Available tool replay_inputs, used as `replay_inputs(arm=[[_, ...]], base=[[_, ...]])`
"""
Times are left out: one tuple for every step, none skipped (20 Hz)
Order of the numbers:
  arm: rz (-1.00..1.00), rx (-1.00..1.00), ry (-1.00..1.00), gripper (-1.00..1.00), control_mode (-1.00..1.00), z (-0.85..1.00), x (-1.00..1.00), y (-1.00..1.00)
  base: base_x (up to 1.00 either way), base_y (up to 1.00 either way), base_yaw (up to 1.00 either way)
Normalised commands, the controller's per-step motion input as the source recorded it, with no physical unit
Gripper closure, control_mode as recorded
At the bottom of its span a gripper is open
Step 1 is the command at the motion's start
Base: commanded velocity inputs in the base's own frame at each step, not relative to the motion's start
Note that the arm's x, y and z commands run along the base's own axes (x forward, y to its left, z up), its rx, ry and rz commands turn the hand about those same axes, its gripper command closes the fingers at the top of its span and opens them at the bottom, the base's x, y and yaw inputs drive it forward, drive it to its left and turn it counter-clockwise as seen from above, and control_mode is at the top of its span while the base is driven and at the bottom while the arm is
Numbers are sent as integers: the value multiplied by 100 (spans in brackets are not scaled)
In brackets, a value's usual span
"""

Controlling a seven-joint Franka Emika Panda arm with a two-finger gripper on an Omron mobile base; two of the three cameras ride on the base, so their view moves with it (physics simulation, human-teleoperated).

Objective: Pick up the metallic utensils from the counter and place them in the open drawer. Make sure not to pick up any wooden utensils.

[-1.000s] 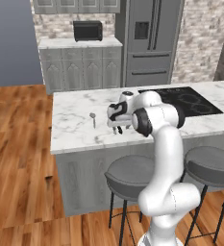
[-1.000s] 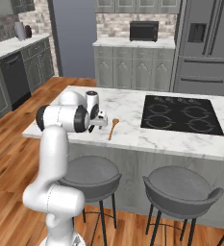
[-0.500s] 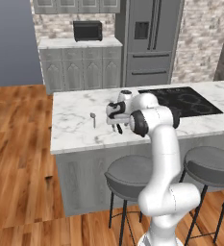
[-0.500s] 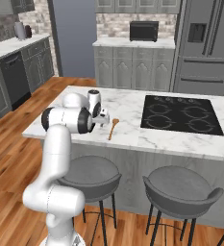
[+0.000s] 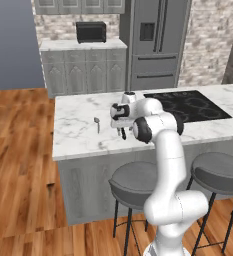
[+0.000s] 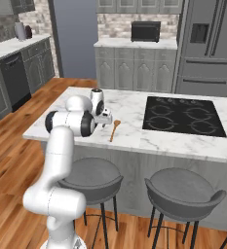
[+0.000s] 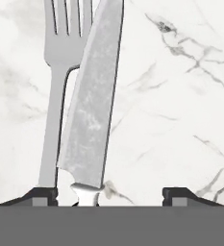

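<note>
- While I am hanging low over the counter (image 5: 78, 135), my hand (image 7: 109, 194) is looking straight down on a knife (image 7: 92, 103) and a fork (image 7: 56, 91) lying side by side on the marble, the blade slanting over the fork's neck.
- My fingertips (image 7: 41, 194) are standing spread, one beside the fork's handle, the other well off on bare marble; nothing is pinched yet.
- I am judging both pieces light, stiff, thin and slippery, lying flat, so a pinch could skid or take both at once.
- I am favouring the knife near where blade meets handle, across its narrow width.
- A spoon (image 5: 97, 122) is lying apart on the counter; the wooden spoon (image 6: 114, 129), which I am leaving alone, is lying just beside my hand.
</note>
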Motion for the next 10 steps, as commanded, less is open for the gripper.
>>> replay_inputs(arm=[[-5, 0, 10, 100, -100, -94, -13, 0], [-5, 0, 5, 100, -100, -91, -22, 0], [-5, 0, 3, 100, -100, -91, -19, 0], [-6, 0, 6, 100, -100, -100, -16, 0], [-6, 0, 7, 100, -100, -100, -16, 0], [-6, 0, 5, 100, -100, -100, -31, 0], [-7, 0, 4, 100, -100, -100, -44, 0], [-8, 0, 5, 100, -100, -100, -54, 0], [-10, 0, 9, 100, -100, -100, -53, 0], [-11, 0, 8, 100, -100, -100, -56, 0]], base=[[0, 0, 0], [0, 0, 0], [0, 0, 0], [0, 0, 0], [0, 0, 0], [0, 0, 0], [0, 0, 0], [0, 0, 0], [0, 0, 0], [0, 0, 0]])
